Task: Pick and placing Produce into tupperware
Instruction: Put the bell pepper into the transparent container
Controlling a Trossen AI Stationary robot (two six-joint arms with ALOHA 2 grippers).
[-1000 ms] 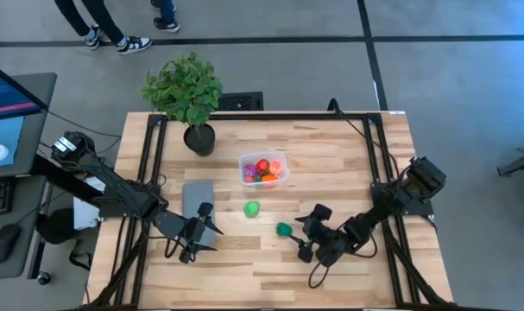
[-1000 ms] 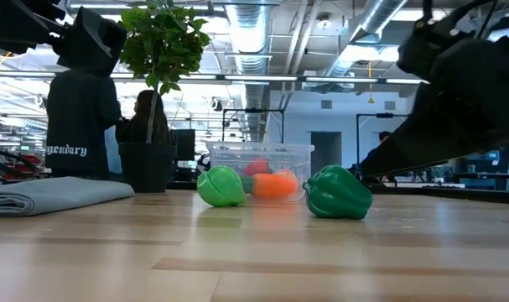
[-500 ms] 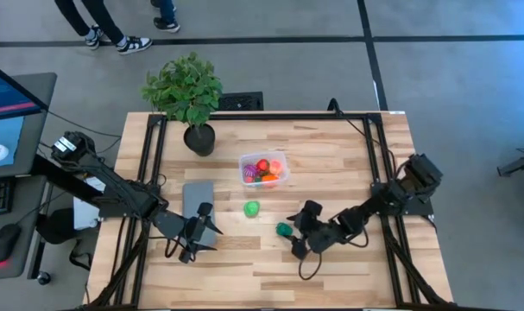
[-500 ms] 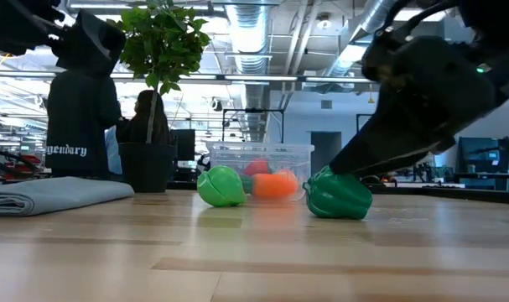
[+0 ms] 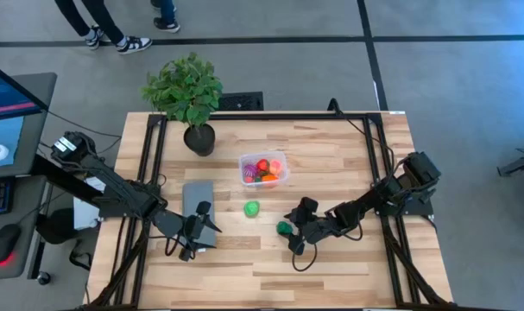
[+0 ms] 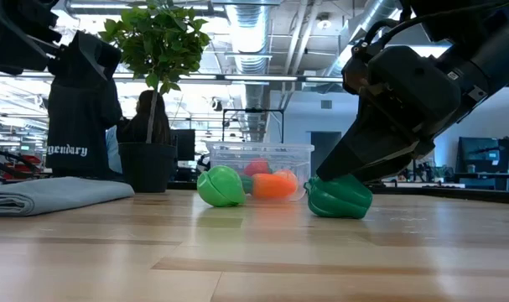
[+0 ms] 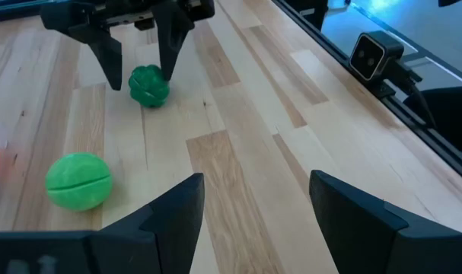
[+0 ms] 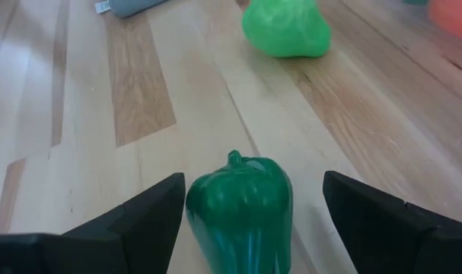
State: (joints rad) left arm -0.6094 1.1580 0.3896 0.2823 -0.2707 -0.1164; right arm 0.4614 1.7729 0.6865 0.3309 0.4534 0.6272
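Dark green pepper (image 8: 242, 205) between spread fingers (image 8: 143, 221)

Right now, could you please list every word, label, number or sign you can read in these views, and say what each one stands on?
"yendary": white letters on the back of a person's dark hoodie in the low view; the start of the word is cut off.
Monitor screen beside the table: a graphic shows, but no text is legible.
Nothing else bears readable text.

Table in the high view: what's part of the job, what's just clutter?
Job:
- dark green toy pepper, between the open right gripper fingers
- light green round toy fruit
- clear plastic tub holding red and orange produce
- left gripper, waiting

Clutter:
- leafy potted plant
- flat grey slab
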